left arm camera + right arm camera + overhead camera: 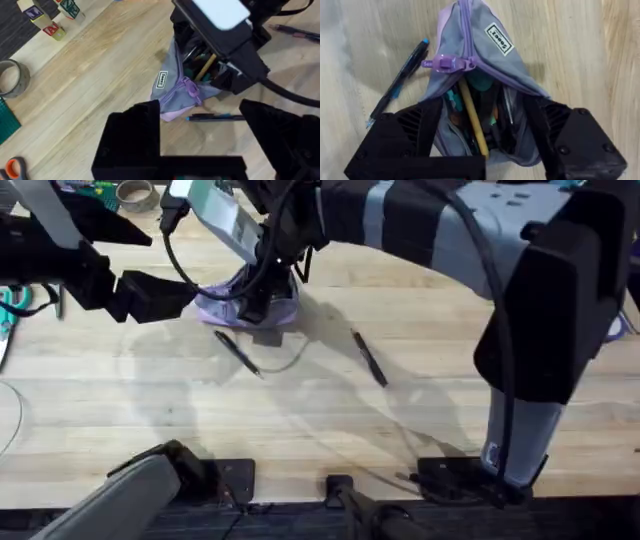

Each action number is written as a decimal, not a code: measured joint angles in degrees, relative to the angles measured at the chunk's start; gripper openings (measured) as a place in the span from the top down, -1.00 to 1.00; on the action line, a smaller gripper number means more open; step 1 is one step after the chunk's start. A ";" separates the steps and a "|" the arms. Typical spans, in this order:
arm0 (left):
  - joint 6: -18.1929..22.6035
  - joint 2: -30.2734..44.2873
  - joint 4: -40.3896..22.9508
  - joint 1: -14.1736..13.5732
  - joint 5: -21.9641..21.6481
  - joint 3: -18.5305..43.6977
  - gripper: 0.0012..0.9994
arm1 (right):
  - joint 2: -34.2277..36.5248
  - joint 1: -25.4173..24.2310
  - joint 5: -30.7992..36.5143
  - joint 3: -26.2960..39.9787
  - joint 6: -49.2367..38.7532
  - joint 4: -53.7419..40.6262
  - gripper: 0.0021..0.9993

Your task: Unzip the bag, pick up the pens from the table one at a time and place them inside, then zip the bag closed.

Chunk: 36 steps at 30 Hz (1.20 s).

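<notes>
The lavender bag (232, 308) lies at the table's (320, 420) far middle, its zipper partly open and the purple pull (447, 63) sitting midway along it. Inside show a yellow pencil (472, 120) and teal items. My right gripper (487, 145) is open and straddles the bag's (490, 55) gaping end, one finger on each side. One black pen (238, 352) lies just in front of the bag, also seen as pen (400, 82) and pen (215, 117). A second pen (368, 358) lies farther right. My left gripper (200, 145) hovers open just left of the bag (175, 92), holding nothing.
A tape roll (12, 77) and lettered blocks (45, 22) sit at the far left. Orange-handled scissors (15, 167) and teal scissors (10, 305) lie near the left edge. Bare wood stretches across the table's near half.
</notes>
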 joint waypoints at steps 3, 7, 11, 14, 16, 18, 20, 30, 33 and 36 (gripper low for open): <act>0.00 0.00 0.00 0.00 0.00 0.00 -0.99 | -0.01 0.00 0.00 0.00 0.25 -0.10 -0.99; 0.00 0.00 0.00 0.00 0.02 0.00 -0.99 | -0.14 0.00 0.02 0.00 0.94 -0.64 -0.99; 0.00 0.00 0.02 0.00 0.00 0.00 -0.99 | -1.64 0.00 0.00 -0.02 1.34 -2.17 -0.99; 0.00 0.00 0.02 0.00 0.00 0.00 -0.99 | -4.12 -0.07 -0.02 -0.02 1.76 -3.43 -0.99; 0.00 0.00 0.02 0.00 0.01 0.00 -0.99 | -6.31 -0.28 -0.04 -0.02 1.95 -4.15 -0.99; 0.00 0.00 0.02 0.00 0.02 0.00 -0.99 | -8.57 -0.66 -0.09 0.00 2.13 -4.60 -0.99; 0.00 0.00 0.02 0.00 0.00 0.00 -0.99 | -10.53 -1.15 -0.15 -0.01 2.15 -5.50 -0.99; 0.00 0.00 0.02 0.00 0.02 0.00 -0.99 | -17.07 -4.73 -0.16 -0.02 2.17 -9.14 -0.99; 0.00 0.00 0.02 0.00 0.00 0.00 -0.99 | -19.37 -6.53 -0.16 -0.12 2.32 -9.20 -0.99; 0.00 0.00 0.02 0.00 0.00 0.00 -0.99 | -22.39 -8.36 -0.17 -1.34 2.38 -9.25 -0.99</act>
